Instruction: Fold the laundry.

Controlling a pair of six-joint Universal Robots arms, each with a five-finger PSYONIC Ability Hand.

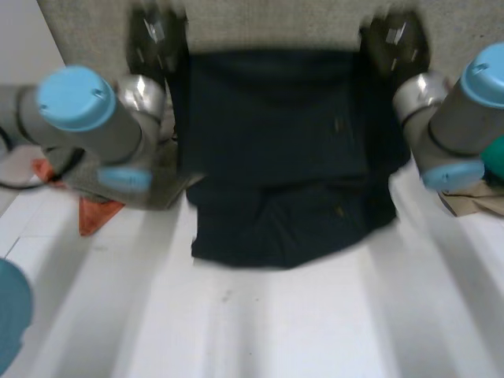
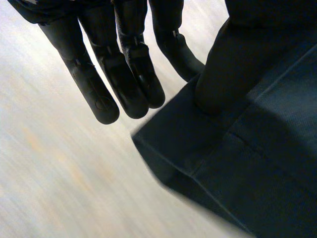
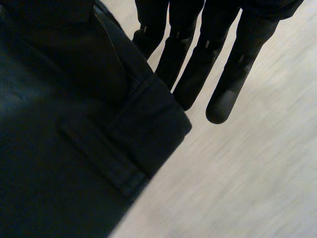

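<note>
A dark navy garment [image 1: 276,157] hangs from my hands over the white table [image 1: 276,331], with a fold line across its near part. My left hand [image 1: 153,39] is at its far left corner and my right hand [image 1: 394,39] at its far right corner. In the left wrist view the thumb [image 2: 218,69] presses on top of the hemmed corner [image 2: 198,148], while the straight fingers [image 2: 124,74] reach past the edge, one of them under the cloth. In the right wrist view the corner [image 3: 148,124] likewise sits between the thumb and the straight fingers [image 3: 198,69].
An orange cloth [image 1: 96,214] lies on the table beside my left arm [image 1: 79,110]. A teal object [image 1: 496,157] and brown paper [image 1: 472,203] sit by my right arm [image 1: 465,110]. A grey panel [image 1: 276,24] stands behind the table's far edge.
</note>
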